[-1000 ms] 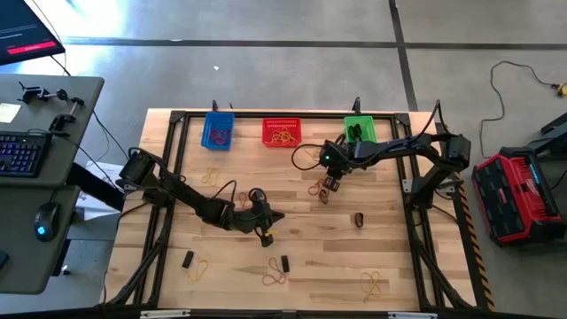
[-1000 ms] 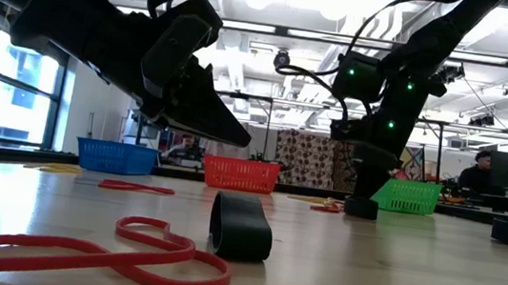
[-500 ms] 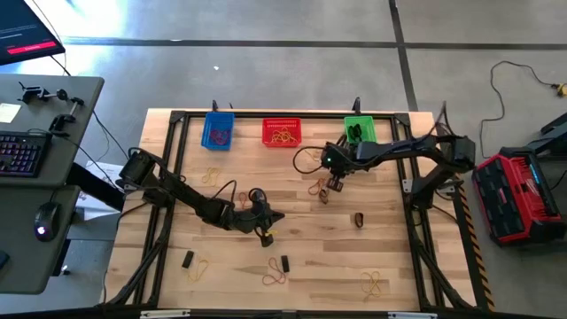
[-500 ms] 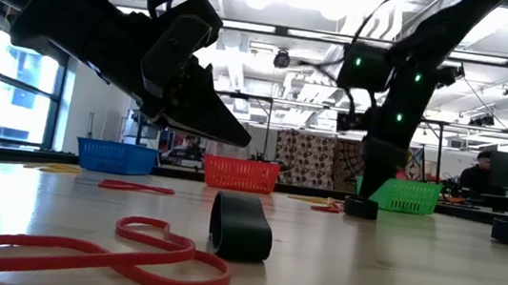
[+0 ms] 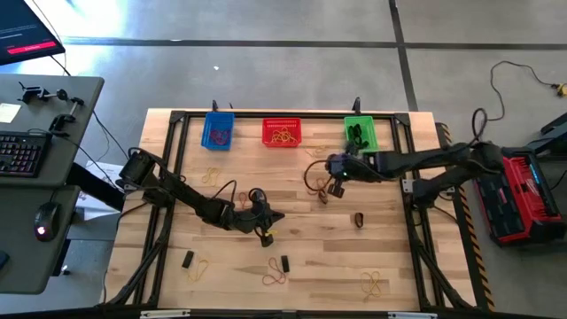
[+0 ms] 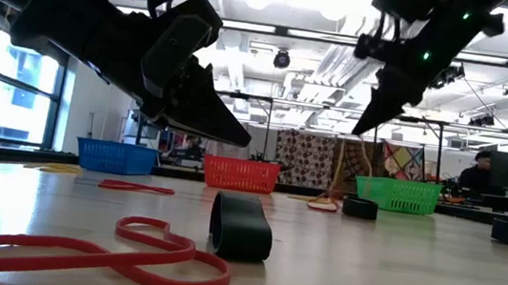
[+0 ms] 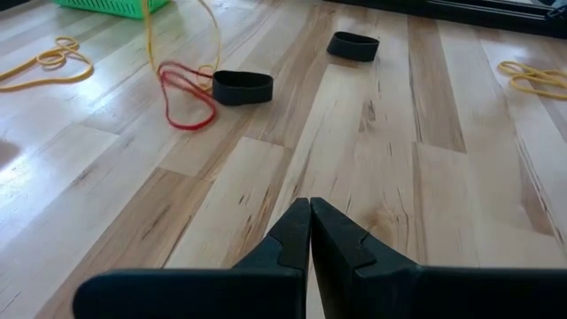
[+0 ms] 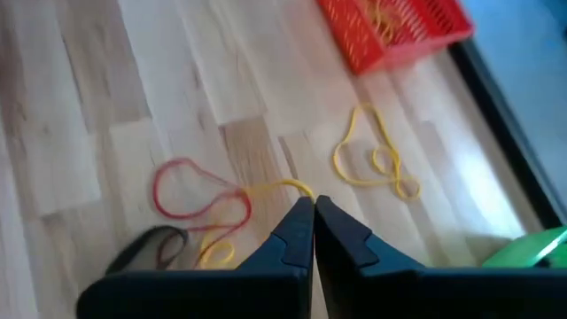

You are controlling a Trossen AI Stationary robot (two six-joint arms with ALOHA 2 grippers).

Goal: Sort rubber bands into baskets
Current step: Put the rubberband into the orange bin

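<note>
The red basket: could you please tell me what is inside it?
The red basket holds a tangle of thin yellowish rubber bands. How many there are cannot be told, and anything lying under the tangle is covered.

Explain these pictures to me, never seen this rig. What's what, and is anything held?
Two robot arms work at a wooden table, sorting rubber bands into a blue basket, a red basket and a green basket. One picture looks straight down, one sits at table height, and one rides on each wrist. Loose bands lie about, such as a red band and a thick dark band. The right hand, raised near the green basket, pinches a yellow band that stretches down to the table. The left hand waits shut over mid-table.
</note>
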